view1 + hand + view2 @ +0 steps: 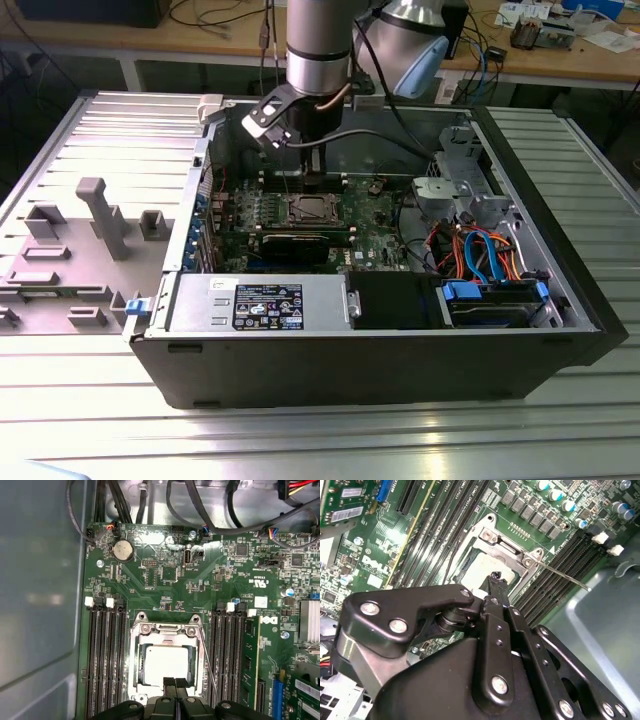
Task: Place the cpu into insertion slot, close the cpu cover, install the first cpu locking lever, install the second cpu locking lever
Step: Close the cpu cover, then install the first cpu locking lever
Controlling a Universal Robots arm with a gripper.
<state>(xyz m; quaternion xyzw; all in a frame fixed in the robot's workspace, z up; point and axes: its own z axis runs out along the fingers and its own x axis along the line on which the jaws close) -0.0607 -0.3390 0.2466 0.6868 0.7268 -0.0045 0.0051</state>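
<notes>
The cpu (165, 661), a flat silver-grey square, lies in the insertion slot on the green motherboard (165, 587). The silver cpu cover (166, 629) is folded down around it, and the chip shows through its window. A thin metal locking lever (207, 666) runs along one side of the socket, and its free end (570, 578) sticks out past the socket over the memory slots. My gripper (175, 681) hovers just above the socket's edge, its black fingertips pressed together with nothing visible between them. In the exterior view the gripper (314, 172) hangs inside the open case, over the socket (308, 208).
Black memory slots (105, 655) flank the socket on both sides. A round coin battery (123, 550) and cable bundles (200, 510) lie beyond it, beside the grey case wall (40, 580). The exterior view shows the power supply (260, 303), blue drive cage (495, 300) and grey fixtures (100, 215) outside the case.
</notes>
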